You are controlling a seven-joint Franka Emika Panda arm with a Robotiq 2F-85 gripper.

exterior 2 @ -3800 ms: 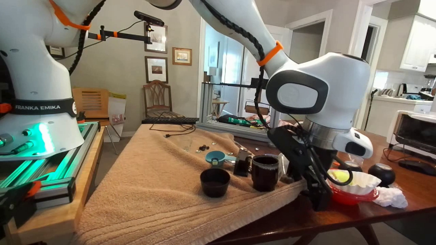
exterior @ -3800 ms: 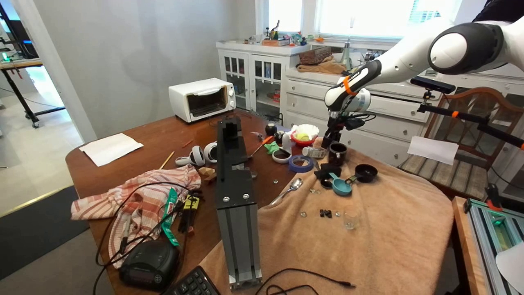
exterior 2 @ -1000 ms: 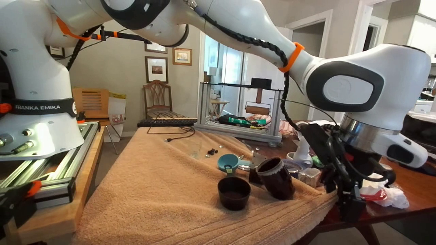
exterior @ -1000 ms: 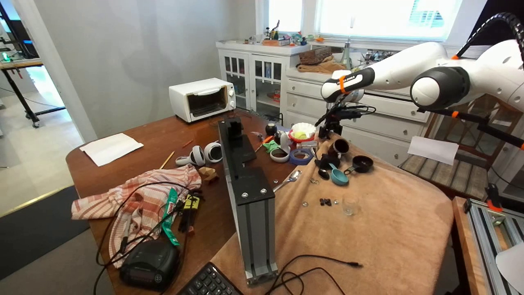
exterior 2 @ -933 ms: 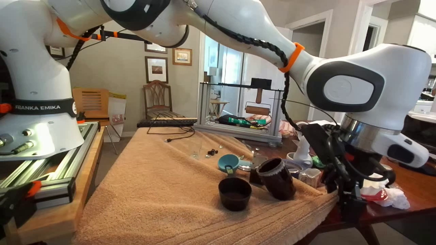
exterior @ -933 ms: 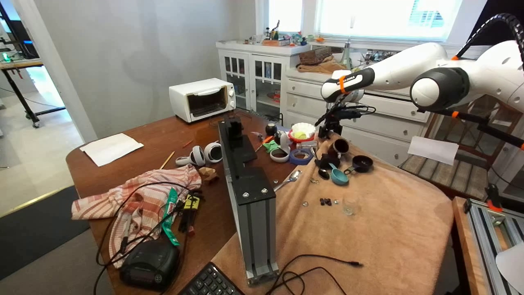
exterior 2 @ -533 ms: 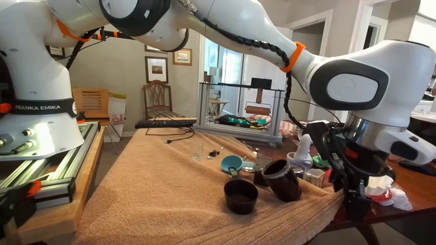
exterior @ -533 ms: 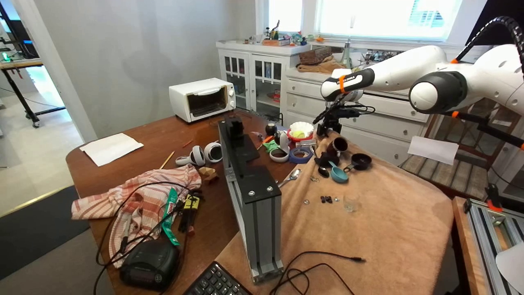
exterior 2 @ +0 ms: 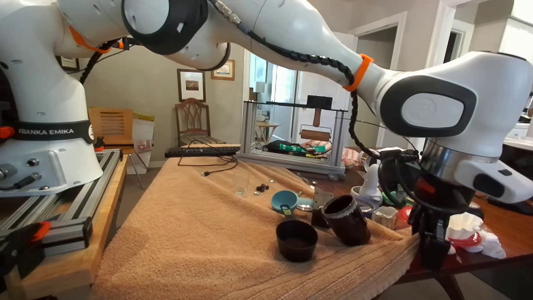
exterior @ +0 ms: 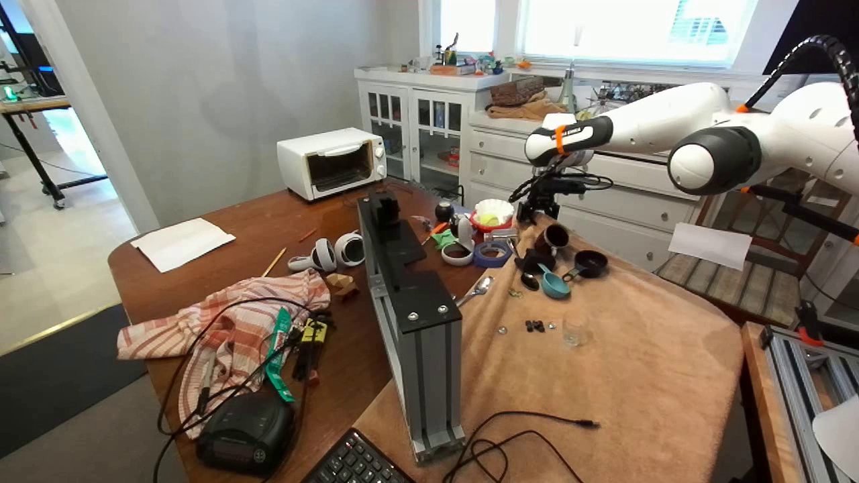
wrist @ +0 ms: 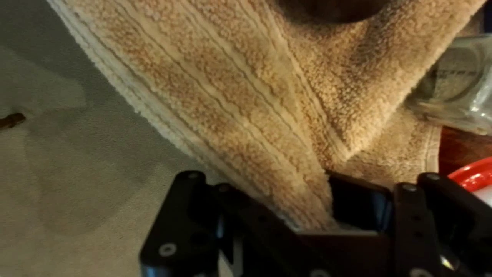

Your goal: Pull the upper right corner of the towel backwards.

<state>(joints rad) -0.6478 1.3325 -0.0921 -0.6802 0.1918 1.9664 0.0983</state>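
Upper left of the frame, in an exterior view: robot base (exterior 2: 46, 125), white, lettered FRANKA EMIKA. Upper left of centre: keyboard (exterior 2: 204, 151), at the far end of the towel (exterior 2: 187, 233). Lower left to right of centre: said towel, tan, spread over the table (exterior 2: 516, 231), ribbed hem toward the lower right. Centre: blue measuring cup (exterior 2: 284, 201); black measuring cup (exterior 2: 296, 243), mouth up; both on the towel. Right of centre: brown mug (exterior 2: 347, 223), tilted toward the upper left on the towel. Right: towel corner (exterior 2: 402, 250), raised and running taut into the gripper (exterior 2: 424, 243); per the wrist view, jaws parted only by the folded towel between them, nothing else in hold. Farther right: red bowl (exterior 2: 467, 241), partly hidden. Step in hand, as judged: the release, with the grasp still shut. Next move calls for a slow, steady release of the corner, lest the mug topple; which way "backwards" runs is not settled by these views.
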